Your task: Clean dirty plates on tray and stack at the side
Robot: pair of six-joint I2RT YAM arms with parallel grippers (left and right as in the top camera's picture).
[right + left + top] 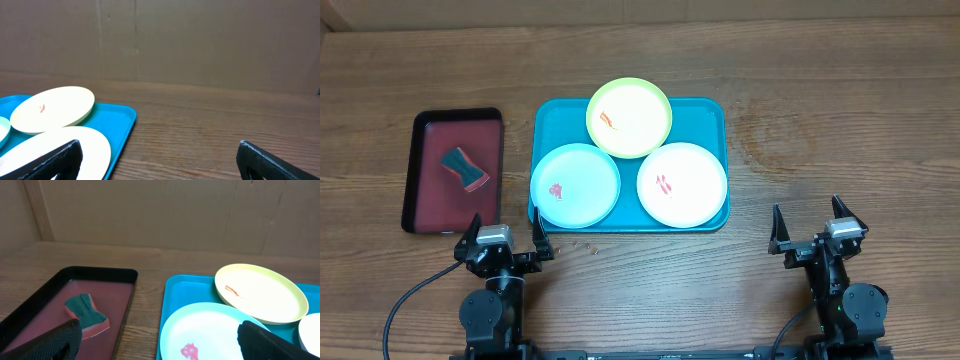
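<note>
A turquoise tray [710, 118] lies at the table's middle with three plates on it. The yellow-green plate [629, 117] rests at the back, overlapping the other two, with a red smear. The light blue plate [575, 185] sits front left with a red blot. The white plate [682, 185] sits front right with red marks. My left gripper [506, 238] stands open near the front edge, just short of the tray's front left corner. My right gripper [818, 222] stands open to the right of the tray, with nothing between its fingers.
A dark red, black-rimmed tray [430, 195] lies left of the turquoise tray and holds a green and red sponge [466, 169]. A few small crumbs [584, 244] lie on the wood in front of the turquoise tray.
</note>
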